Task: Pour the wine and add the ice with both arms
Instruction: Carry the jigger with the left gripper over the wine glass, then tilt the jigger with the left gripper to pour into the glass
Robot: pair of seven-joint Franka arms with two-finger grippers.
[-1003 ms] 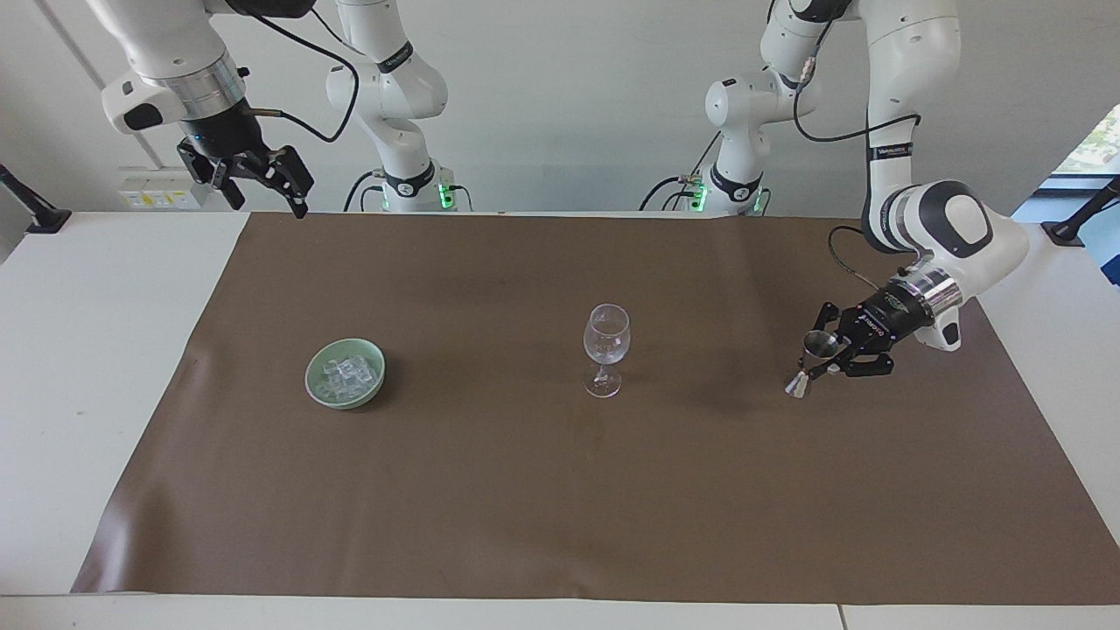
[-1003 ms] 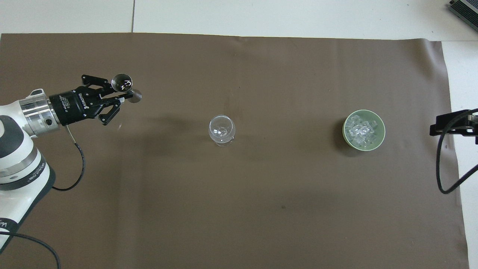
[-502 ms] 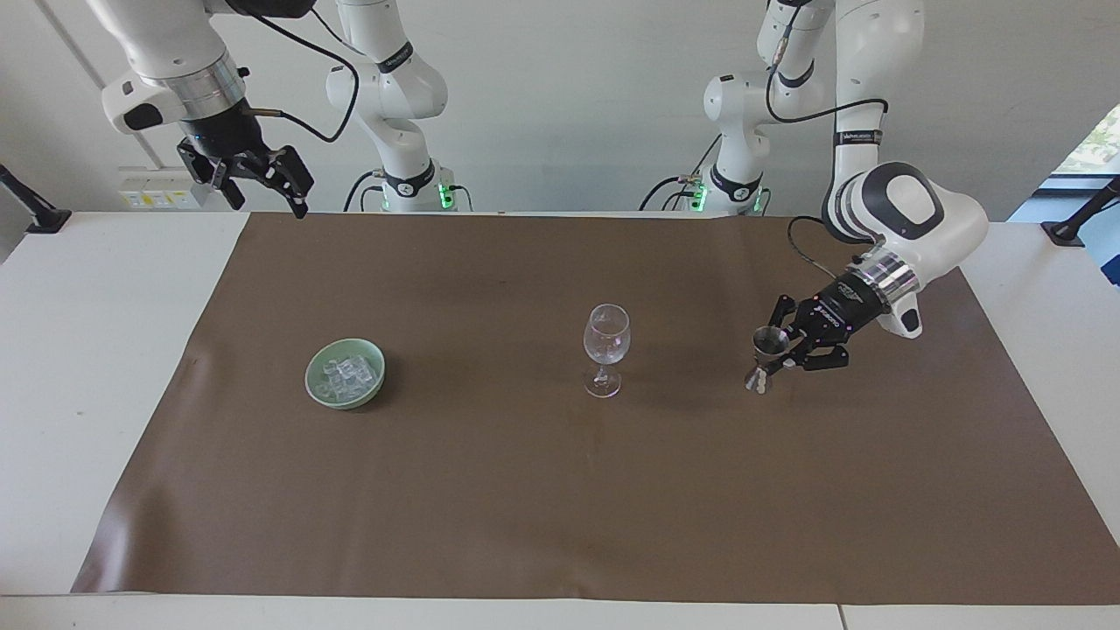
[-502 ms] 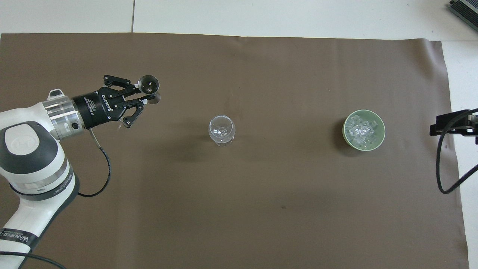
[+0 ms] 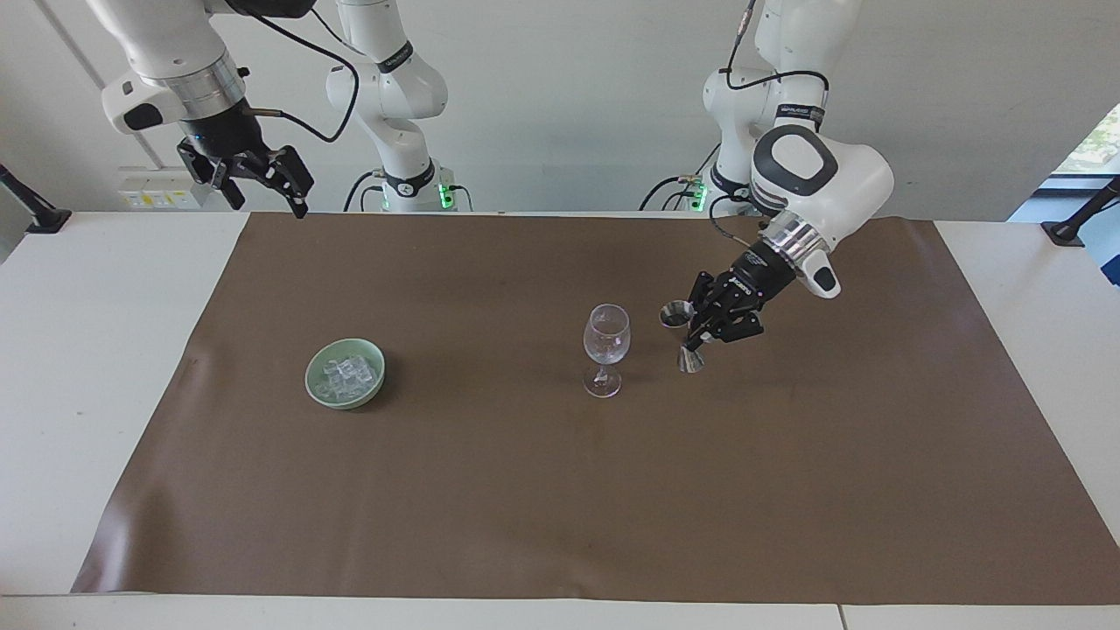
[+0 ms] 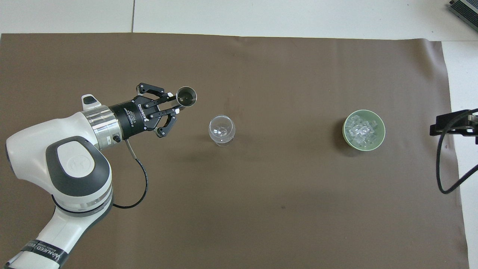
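White arms (image 6: pixel 74 175), black grippers (silver wrist rings).

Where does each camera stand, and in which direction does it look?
Facing view: high across the table, looking at both arms; left pincer holds a jigger beside the glass; right pincer waits, open, raised.
Overhead view: above the robots' end, looking steeply down; the left arm shows, and the right pincer's tip.
Both show the glass and the ice in its bowl.
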